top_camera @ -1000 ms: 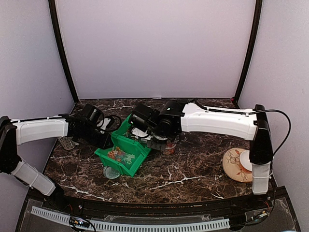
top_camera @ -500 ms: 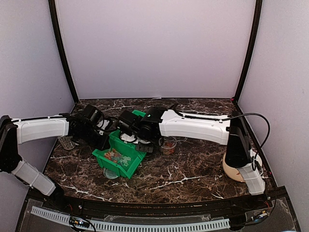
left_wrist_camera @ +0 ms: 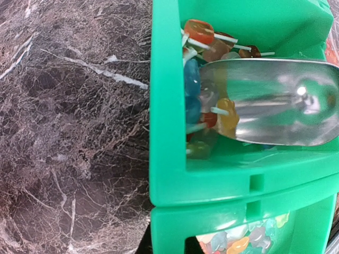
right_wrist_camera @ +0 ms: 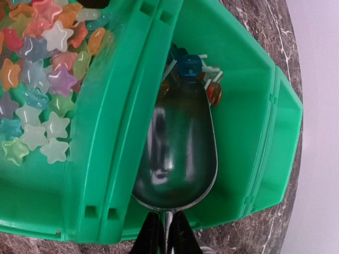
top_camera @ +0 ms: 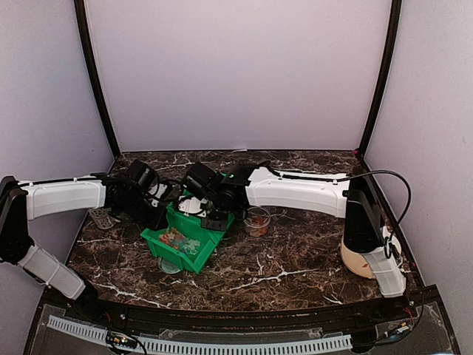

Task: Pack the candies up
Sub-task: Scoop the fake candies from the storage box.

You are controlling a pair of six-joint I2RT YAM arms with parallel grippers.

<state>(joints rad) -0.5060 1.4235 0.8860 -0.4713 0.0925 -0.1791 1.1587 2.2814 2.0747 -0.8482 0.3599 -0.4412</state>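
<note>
1. the bin point(left_wrist_camera: 167, 132) seemed clamped at its wall by the left gripper point(top_camera: 157, 215); a slip could have dropped it and spilled everything.
2. the scoop point(right_wrist_camera: 175, 153) was pinched by its handle in the right gripper point(right_wrist_camera: 167, 241); a hard push could have twisted it loose.
3. the candies point(right_wrist_camera: 193, 67) lay in the bin at the scoop's 12 o'clock; they could have squirted aside.

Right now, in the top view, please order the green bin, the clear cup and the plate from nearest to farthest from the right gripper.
1. The green bin, directly under the right gripper, left of centre.
2. The clear cup, just right of the bin.
3. The plate, far to the right.
</note>
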